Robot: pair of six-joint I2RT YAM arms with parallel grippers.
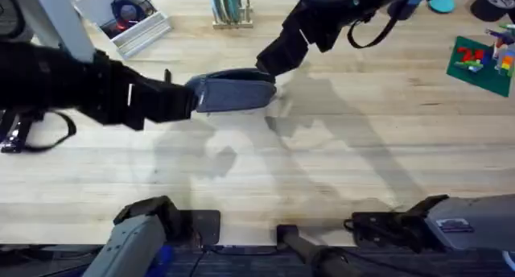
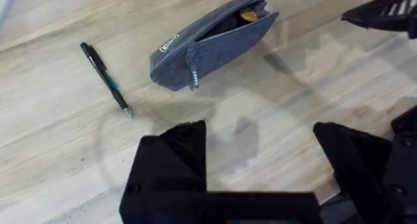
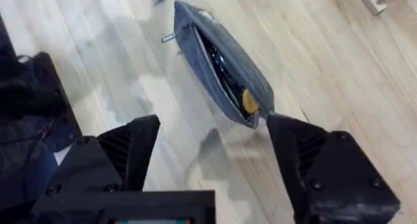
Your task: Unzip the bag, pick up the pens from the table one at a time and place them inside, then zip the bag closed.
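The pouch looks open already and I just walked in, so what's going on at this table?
Two robot arms are packing pens into the grey-blue bag, which lies unzipped on the table with items already visible inside. One pen lies loose on the wood beside the bag. The left gripper and the right gripper both hover near the bag with fingers open and nothing in them. The last pen is not yet picked up, and the bag is not yet zipped.

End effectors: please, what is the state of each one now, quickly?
Left end effector: open, holding nothing, near the bag.
Right end effector: open, holding nothing, over the bag's end.
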